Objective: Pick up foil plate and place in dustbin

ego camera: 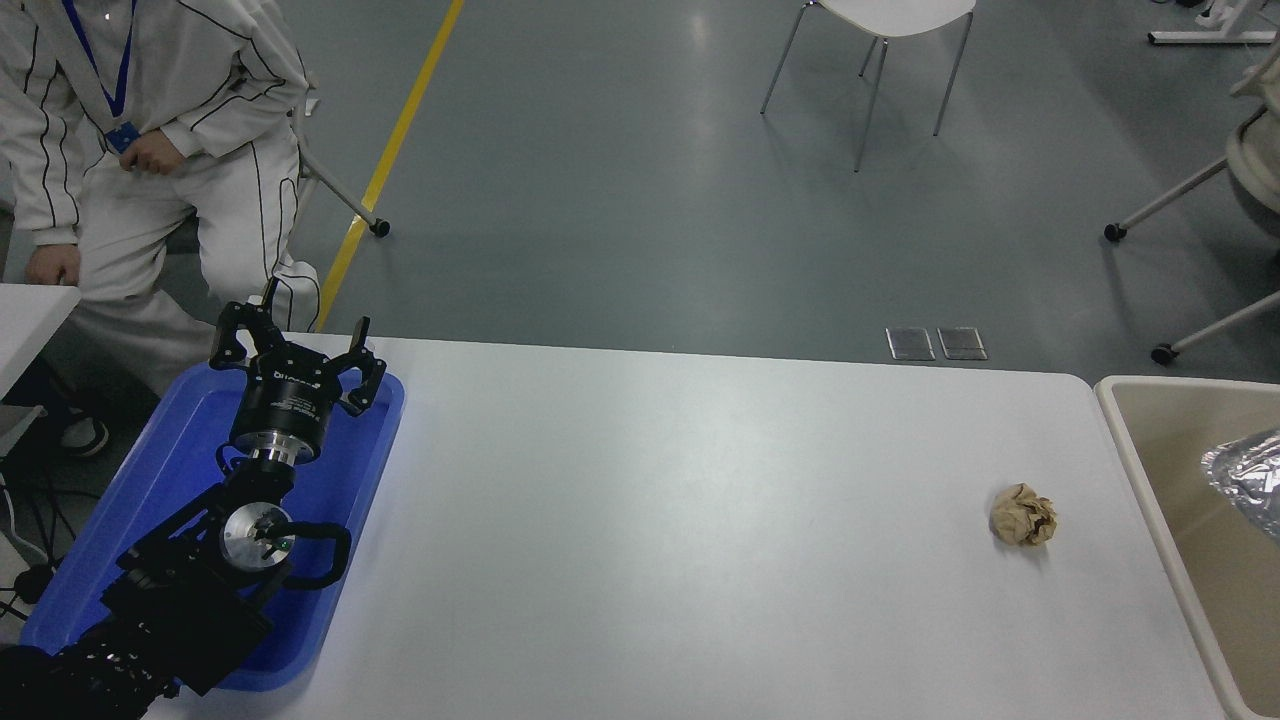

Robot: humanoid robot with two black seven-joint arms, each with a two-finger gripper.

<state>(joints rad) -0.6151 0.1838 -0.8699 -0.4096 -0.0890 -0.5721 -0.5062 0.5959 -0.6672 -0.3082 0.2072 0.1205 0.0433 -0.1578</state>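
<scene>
With foil plate point(1248, 478) still being lowered into dustbin point(1140, 470), placement looks incomplete; left gripper point(296, 352) parked, spread, empty; right arm unseen.

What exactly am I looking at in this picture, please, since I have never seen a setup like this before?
This is one view from a camera mounted high on a humanoid robot, looking forward and down over its white table. The black arm at the lower left is the robot's left arm; its claw hangs open over a shallow blue tray and holds nothing. The right arm is out of the picture. On the table lies a small crumpled brown paper ball. At the right edge is a beige dustbin, and a shiny crumpled foil plate shows within its opening; whether it has settled at the bottom I cannot tell. A person in white clothing sits beyond the table's far left corner.
</scene>
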